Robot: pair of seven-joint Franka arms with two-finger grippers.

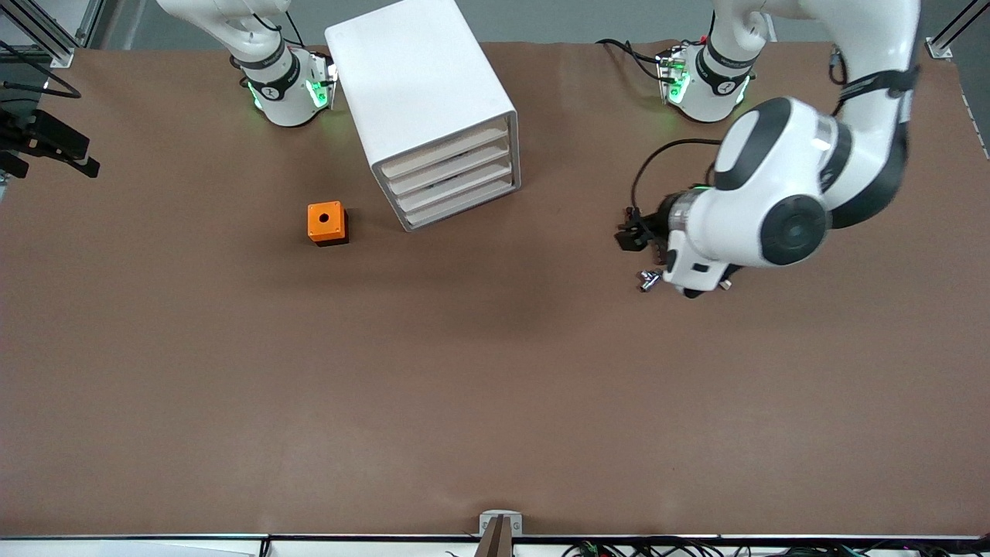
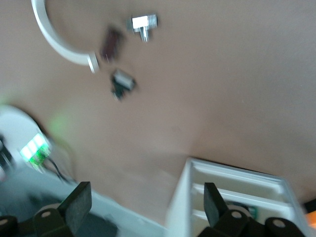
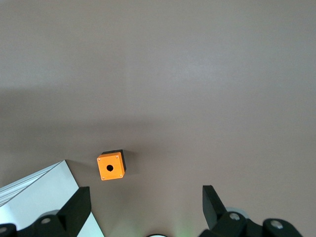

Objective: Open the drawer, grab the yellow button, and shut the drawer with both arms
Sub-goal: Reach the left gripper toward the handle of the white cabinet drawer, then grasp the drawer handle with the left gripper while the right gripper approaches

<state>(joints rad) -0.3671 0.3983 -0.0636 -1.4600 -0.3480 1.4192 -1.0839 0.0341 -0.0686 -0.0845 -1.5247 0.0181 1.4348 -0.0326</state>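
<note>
The white cabinet (image 1: 421, 85) stands near the robots' bases, its four drawer fronts all flush. The drawer (image 1: 445, 152) is the uppermost one and is shut. The button is hidden. My left gripper (image 1: 628, 232) is open and empty, well above the table toward the left arm's end, pointing at the cabinet's front with a wide gap of table between them. In the left wrist view the left gripper (image 2: 145, 202) faces the cabinet (image 2: 232, 197). My right gripper (image 3: 143, 205) is open and empty, high over the table, at the left edge of the front view.
An orange cube with a hole (image 1: 326, 223) sits beside the cabinet toward the right arm's end; it also shows in the right wrist view (image 3: 110, 166). A small metal piece (image 1: 648, 280) lies by the left hand; it shows in the left wrist view (image 2: 143, 23) with small dark pieces (image 2: 121, 84).
</note>
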